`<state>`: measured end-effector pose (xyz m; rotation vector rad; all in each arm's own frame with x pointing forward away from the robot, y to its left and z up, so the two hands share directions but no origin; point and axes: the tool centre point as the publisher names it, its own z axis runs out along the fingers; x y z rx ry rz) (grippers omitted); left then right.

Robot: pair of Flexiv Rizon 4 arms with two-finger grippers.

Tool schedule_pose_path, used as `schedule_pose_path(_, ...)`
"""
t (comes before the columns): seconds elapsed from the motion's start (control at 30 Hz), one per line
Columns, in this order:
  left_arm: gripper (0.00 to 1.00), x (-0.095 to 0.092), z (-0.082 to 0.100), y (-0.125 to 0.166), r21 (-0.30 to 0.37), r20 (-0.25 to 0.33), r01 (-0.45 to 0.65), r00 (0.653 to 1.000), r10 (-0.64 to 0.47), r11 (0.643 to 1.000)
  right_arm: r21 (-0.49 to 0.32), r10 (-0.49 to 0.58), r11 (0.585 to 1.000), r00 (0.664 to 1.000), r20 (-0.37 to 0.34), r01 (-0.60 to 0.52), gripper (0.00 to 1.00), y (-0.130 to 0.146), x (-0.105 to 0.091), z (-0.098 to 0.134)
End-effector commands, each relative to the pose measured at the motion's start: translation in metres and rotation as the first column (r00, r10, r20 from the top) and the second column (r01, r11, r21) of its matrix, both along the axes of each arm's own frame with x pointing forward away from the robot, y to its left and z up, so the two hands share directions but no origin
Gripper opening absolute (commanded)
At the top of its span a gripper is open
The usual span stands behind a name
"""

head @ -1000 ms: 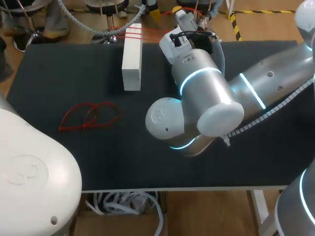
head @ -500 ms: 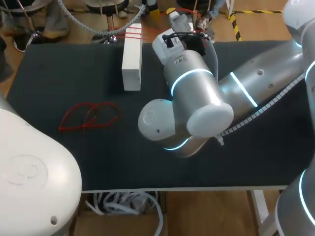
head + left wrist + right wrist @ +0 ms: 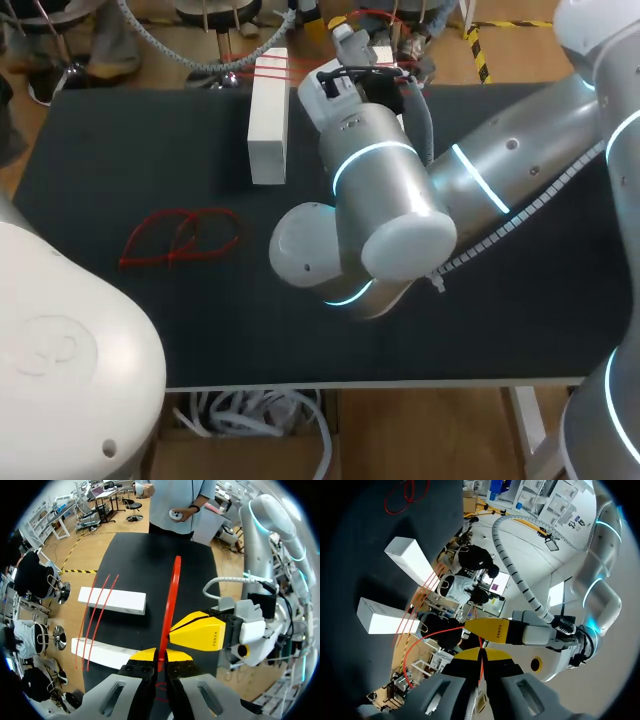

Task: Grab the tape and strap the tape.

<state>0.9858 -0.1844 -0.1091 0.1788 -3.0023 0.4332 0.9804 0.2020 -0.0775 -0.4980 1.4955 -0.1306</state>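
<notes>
Red tape (image 3: 171,600) is standing up between the fingers of the left claw (image 3: 161,656), which are pressing shut on it from both sides, off the far end of the white block (image 3: 112,600). The right claw (image 3: 481,656) is clamping the same tape, fingers nearly together, just beside the left claw. Loose red loops (image 3: 175,243) are lying on the tabletop (image 3: 100,180) near the block's nearer end.
</notes>
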Motion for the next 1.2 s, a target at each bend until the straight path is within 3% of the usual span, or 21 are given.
schedule_pose_path(0.03,0.0,0.0,0.001,-0.001,0.004,-0.001,0.0,1.0,0.0,1.0,-0.006,-0.006,1.0,1.0,0.011,0.006,0.0,0.004,-0.001,-0.004)
schedule_pose_path(0.5,0.0,0.0,0.001,-0.001,0.004,-0.001,0.0,1.0,0.0,1.0,0.018,0.006,1.0,1.0,0.021,-0.007,0.0,-0.006,0.002,0.0)
schedule_pose_path(0.73,0.0,0.0,0.001,-0.001,0.004,-0.001,0.0,1.0,0.0,1.0,0.041,0.054,0.998,0.998,0.024,-0.055,0.0,-0.031,0.0,0.01)
schedule_pose_path(0.77,0.0,0.0,0.001,-0.001,0.004,-0.001,0.0,1.0,0.0,1.0,0.04,0.064,0.997,0.998,0.029,-0.065,0.05,-0.035,-0.002,0.009)
schedule_pose_path(0.8,0.0,0.0,0.001,-0.001,0.004,-0.001,0.0,1.0,0.0,1.0,0.037,0.073,0.997,0.997,0.036,-0.074,0.31,-0.039,-0.004,0.007)
schedule_pose_path(0.87,0.0,0.0,0.001,-0.001,0.004,-0.001,0.0,1.0,0.0,1.0,0.032,0.083,0.996,0.995,0.047,-0.085,0.56,-0.044,-0.007,0.005)
schedule_pose_path(1.0,0.0,0.0,0.001,-0.001,0.004,-0.001,0.0,1.0,0.0,1.0,0.038,0.114,0.992,0.992,0.056,-0.117,0.5,-0.057,-0.014,0.007)
schedule_pose_path(1.1,0.0,0.0,0.001,-0.001,0.004,-0.001,0.0,1.0,0.0,1.0,0.05,0.142,0.988,0.988,0.058,-0.144,0.55,-0.069,-0.019,0.009)
schedule_pose_path(1.13,0.0,0.0,0.001,-0.001,0.004,-0.001,0.0,1.0,0.0,1.0,0.056,0.149,0.987,0.987,0.057,-0.152,0.59,-0.073,-0.019,0.01)
schedule_pose_path(1.2,0.0,0.0,0.001,-0.001,0.004,-0.001,0.0,1.0,0.0,1.0,0.065,0.157,0.985,0.986,0.057,-0.161,0.9,-0.079,-0.02,0.012)
